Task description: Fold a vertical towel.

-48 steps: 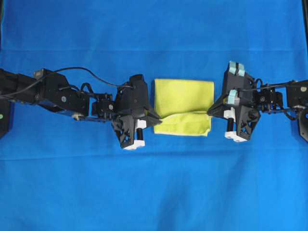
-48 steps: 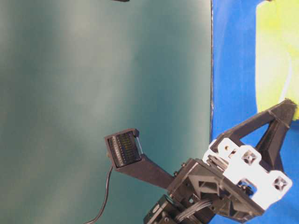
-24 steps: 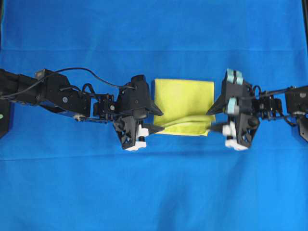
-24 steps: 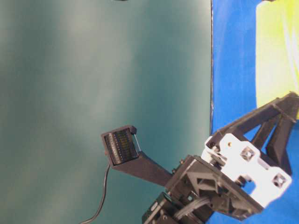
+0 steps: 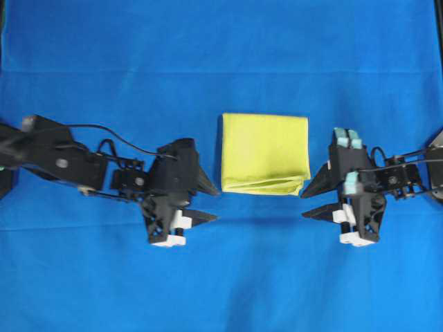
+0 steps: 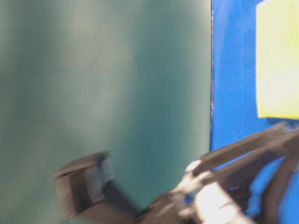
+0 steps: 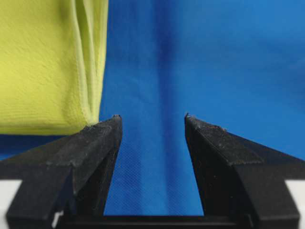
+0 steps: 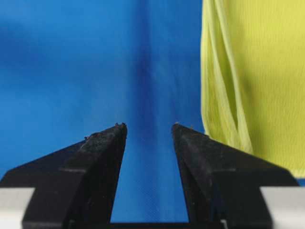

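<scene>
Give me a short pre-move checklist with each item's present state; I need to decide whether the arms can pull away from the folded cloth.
1. Left gripper open and holding nothing: ok.
2. Right gripper open and holding nothing: ok.
3. Both grippers apart from the towel: ok in the overhead view; the wrist views show only blue sheet between the jaws.
4. Towel lying folded, layers stacked: ok; the fold bulges slightly along the near edge.
5. Towel edges aligned: cannot tell exactly; the lower right corner looks a little uneven.

Table-level view: arm (image 6: 224, 186) smeared by motion blur, its claw unreadable.
Towel (image 6: 278, 60): cut off by that view's right edge.
Left wrist view: towel (image 7: 47, 62) runs off top and left edges.
</scene>
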